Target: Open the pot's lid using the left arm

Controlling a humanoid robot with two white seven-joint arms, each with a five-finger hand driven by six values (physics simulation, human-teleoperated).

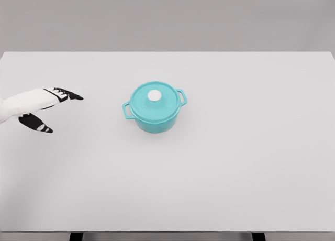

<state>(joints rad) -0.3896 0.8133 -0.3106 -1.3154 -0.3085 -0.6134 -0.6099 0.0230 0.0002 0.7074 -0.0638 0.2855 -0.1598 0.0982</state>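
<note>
Fingers of the left hand stretched out and spread, dark-tipped, pointing rightward across the bench; thumb splayed down and apart from the rest, closed on nothing. Hand coming in from the left edge of the head view, white-shelled along the back, hovering or resting low over the bench surface, hard to say which. Well apart from the pot, with a wide strip of bare bench between fingertips and the nearest handle.

Pot standing upright near the middle of the bench, slightly left of centre and toward the far half. Teal all over, round, with two loop handles: one at the lower left, one at the upper right. Lid seated flat on the rim, same teal, closed, topped by a small white round knob at its centre. Untouched by the hand.

Bench pale grey-white, wide, filling most of the view, with its front edge near the bottom and two dark legs just showing beneath. Plain grey wall behind the far edge.
</note>
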